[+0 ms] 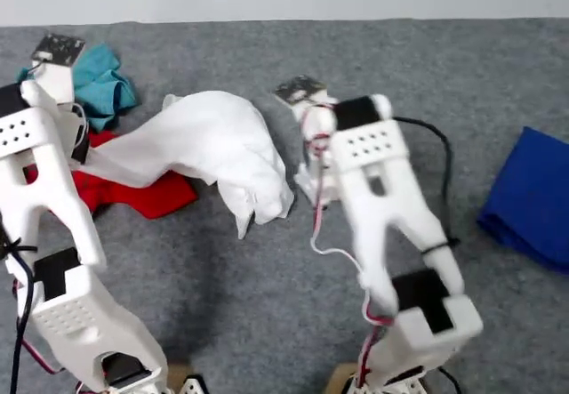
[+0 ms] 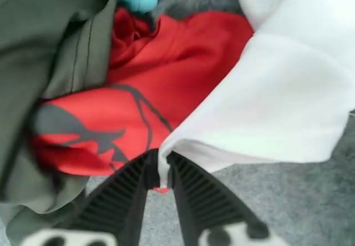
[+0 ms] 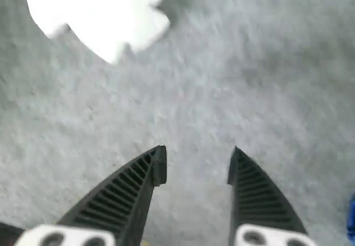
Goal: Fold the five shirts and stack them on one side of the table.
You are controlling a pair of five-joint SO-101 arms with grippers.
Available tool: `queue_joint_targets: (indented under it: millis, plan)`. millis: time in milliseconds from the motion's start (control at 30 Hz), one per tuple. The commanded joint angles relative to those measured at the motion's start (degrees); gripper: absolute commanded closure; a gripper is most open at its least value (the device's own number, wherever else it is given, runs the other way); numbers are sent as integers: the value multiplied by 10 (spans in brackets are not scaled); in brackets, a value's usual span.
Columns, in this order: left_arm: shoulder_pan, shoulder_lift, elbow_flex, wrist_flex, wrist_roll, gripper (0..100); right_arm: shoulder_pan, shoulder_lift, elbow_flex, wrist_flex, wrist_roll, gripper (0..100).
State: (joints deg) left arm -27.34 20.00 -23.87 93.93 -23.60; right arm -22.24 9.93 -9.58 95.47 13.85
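Five shirts showed in all. High view: the white shirt (image 1: 213, 140) stretched lengthwise from the left arm toward the middle of the grey counter (image 1: 222, 296), over a red shirt (image 1: 147, 194). A teal shirt (image 1: 102, 87) lay behind and a folded blue shirt (image 1: 533, 194) well apart. The right arm stood just beside the white shirt's loose end.

Left wrist view: the left gripper (image 2: 161, 165) had its fingers clamped on the white shirt's edge, with an olive shirt (image 2: 44, 63) nearby.

Right wrist view: the right gripper (image 3: 197, 165) had its fingers spread and empty, the white shirt ahead of them. No writing was legible.
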Motion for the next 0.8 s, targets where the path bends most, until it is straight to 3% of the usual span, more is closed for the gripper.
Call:
queue_joint_targets:
  millis: [0, 400, 700, 767]
  plan:
    - [-9, -39, 10, -25, 4, 997, -42, 49, -73, -7, -17, 792]
    - [-9, -38, 19, -38, 4, 997, -117, 144, -149, -13, -17, 792]
    - [-8, -38, 19, -38, 4, 997, -116, 240, -152, -88, -13, 799]
    - [-8, -38, 19, -38, 4, 997, -109, 253, -154, -101, -12, 852]
